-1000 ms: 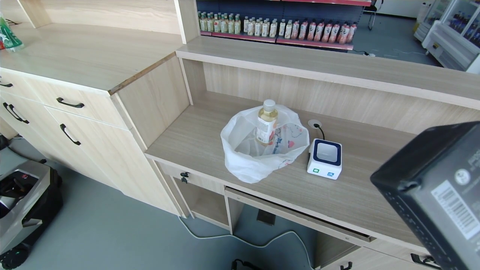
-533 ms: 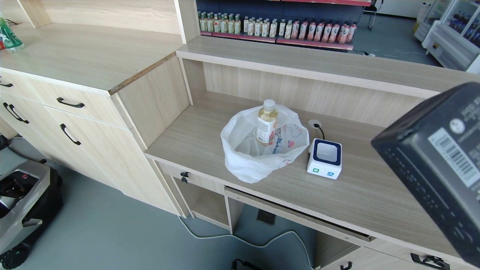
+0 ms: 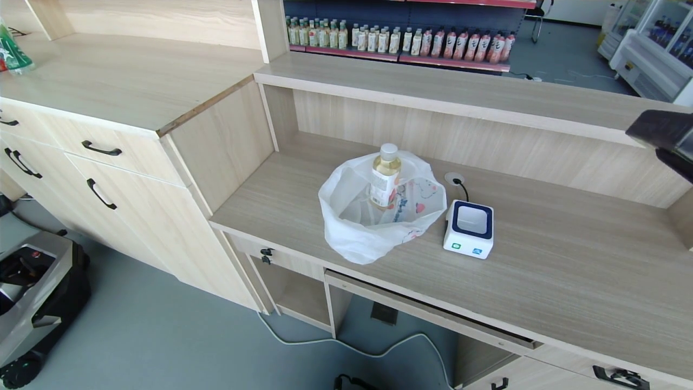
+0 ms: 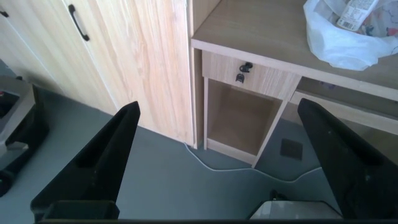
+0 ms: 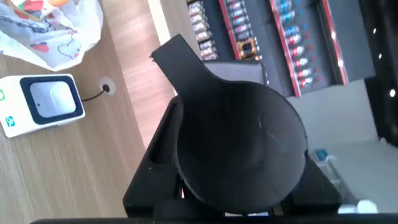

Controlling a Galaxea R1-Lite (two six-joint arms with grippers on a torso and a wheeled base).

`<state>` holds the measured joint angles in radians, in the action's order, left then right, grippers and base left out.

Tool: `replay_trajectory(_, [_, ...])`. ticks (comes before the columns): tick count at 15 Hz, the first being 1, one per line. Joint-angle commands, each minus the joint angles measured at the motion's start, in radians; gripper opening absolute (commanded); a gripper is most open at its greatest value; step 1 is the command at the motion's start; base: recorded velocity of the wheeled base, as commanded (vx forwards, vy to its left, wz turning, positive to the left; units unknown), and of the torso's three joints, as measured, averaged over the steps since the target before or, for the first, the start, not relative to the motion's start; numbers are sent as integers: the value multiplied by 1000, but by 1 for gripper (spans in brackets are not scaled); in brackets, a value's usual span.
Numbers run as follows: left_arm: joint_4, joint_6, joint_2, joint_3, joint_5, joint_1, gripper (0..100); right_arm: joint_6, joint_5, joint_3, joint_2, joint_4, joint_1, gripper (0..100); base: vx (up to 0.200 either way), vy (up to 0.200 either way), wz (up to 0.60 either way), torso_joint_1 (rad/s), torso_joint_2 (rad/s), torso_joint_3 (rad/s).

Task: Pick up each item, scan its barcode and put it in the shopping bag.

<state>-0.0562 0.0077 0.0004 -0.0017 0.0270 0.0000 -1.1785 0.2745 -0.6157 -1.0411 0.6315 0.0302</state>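
Observation:
A white shopping bag point(image 3: 373, 222) stands open on the lower counter with a tea bottle point(image 3: 385, 179) upright inside it. Just right of the bag sits the white barcode scanner point(image 3: 470, 228), window facing up; the scanner point(image 5: 42, 102) and the bag point(image 5: 53, 31) also show in the right wrist view. A black box point(image 3: 663, 135) hangs in the air at the far right, above the counter. My right gripper point(image 5: 186, 93) is shut on the black box point(image 5: 242, 143). My left gripper point(image 4: 217, 162) is open and empty, above counter height in front of the counter.
A raised back ledge point(image 3: 460, 92) runs behind the lower counter point(image 3: 541, 271). A taller cabinet point(image 3: 124, 81) with drawers stands to the left. Under the counter are a small locked drawer point(image 4: 245, 71) and an open cubby point(image 4: 239, 121). A cable point(image 3: 352, 346) lies on the floor.
The black box, whose barcode label earlier showed large at the right of the head view, has moved up and off to the right. The bag, bottle and scanner have not moved.

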Motion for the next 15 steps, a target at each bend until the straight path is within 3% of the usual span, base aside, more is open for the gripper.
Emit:
replay_trajectory(1, [-1,0,0,0,1,0,100,203,6,140,-30,73,192,0,0,0,0,0,0,0])
replay_trajectory(3, [-1,0,0,0,1,0,100,321,5,140,-51,117,198,0,0,0,0,0,0,0])
replay_trajectory(5, [-1,0,0,0,1,0,100,330,9,137,-57,122,198,0,0,0,0,0,0,0])
replay_trajectory(8, [-1,0,0,0,-1,0,100,424,-1,106,-117,122,200,0,0,0,600,-1,1,4])
replay_trajectory(11, [-1,0,0,0,1,0,100,663,-3,53,-241,119,211,0,0,0,0,0,0,0])
replay_trajectory(12, [-1,0,0,0,1,0,100,849,-3,16,-326,117,244,0,0,0,0,0,0,0])
replay_trajectory(13, [-1,0,0,0,1,0,100,919,-3,8,-352,117,252,0,0,0,0,0,0,0])
replay_trajectory(14, [-1,0,0,0,-1,0,100,1134,-12,-24,-441,119,266,0,0,0,0,0,0,0])
replay_trajectory(15, [-1,0,0,0,1,0,100,1220,-47,-47,-516,117,266,0,0,0,0,0,0,0])
